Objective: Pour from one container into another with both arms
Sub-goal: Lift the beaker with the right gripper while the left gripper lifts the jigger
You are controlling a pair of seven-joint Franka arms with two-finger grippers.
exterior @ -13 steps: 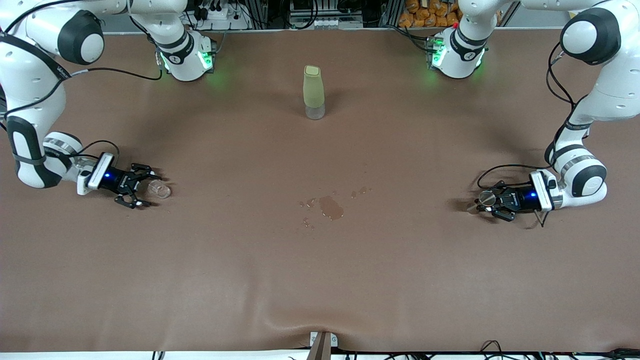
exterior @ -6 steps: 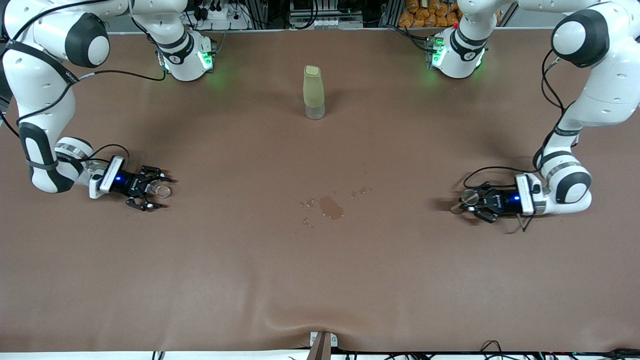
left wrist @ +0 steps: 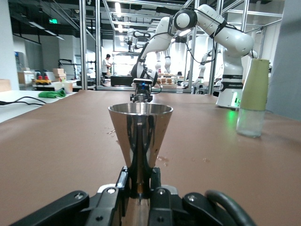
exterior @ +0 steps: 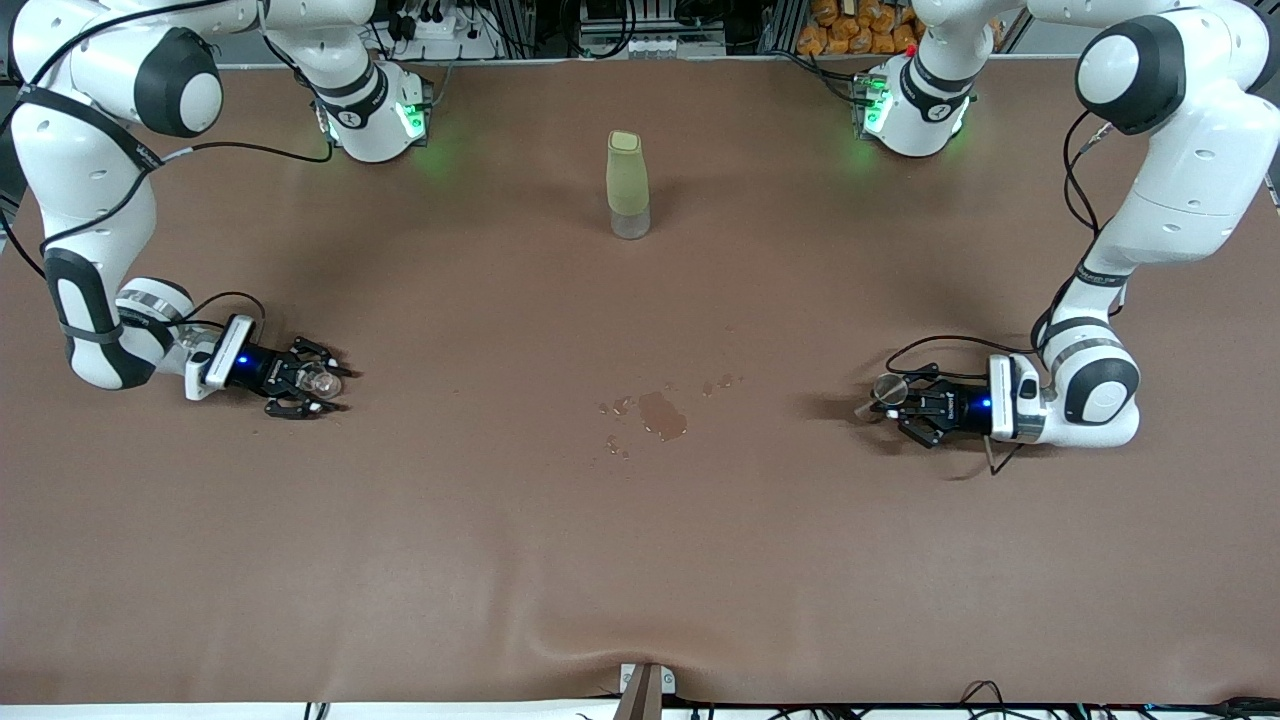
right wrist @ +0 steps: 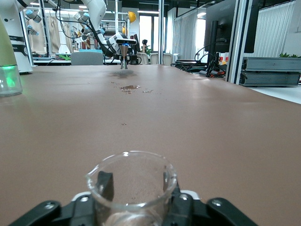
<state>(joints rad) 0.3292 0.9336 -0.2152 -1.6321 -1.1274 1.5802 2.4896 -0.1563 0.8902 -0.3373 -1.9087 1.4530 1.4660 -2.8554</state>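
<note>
In the front view a brown mat covers the table (exterior: 640, 560), with a small wet spill (exterior: 660, 413) near its middle and a pale green bottle (exterior: 627, 184) standing upright nearer the robots' bases. The right arm bends low at its end of the table, its right gripper (exterior: 312, 385) lying level and closing around a clear glass beaker (exterior: 320, 381). The left arm reaches low at its own end, its left gripper (exterior: 897, 404) level and clamped on a metal cup (exterior: 889, 389); the two grippers point toward each other, well apart. In the left wrist view the metal cup (left wrist: 140, 141) stands upright, mouth up, flaring from a narrow waist pinched between the fingers (left wrist: 156, 181), with a workshop hall of frames in the background. In the right wrist view the beaker (right wrist: 132, 184) stands upright, open mouth up, a finger (right wrist: 105, 184) on each side of its wall.
</note>
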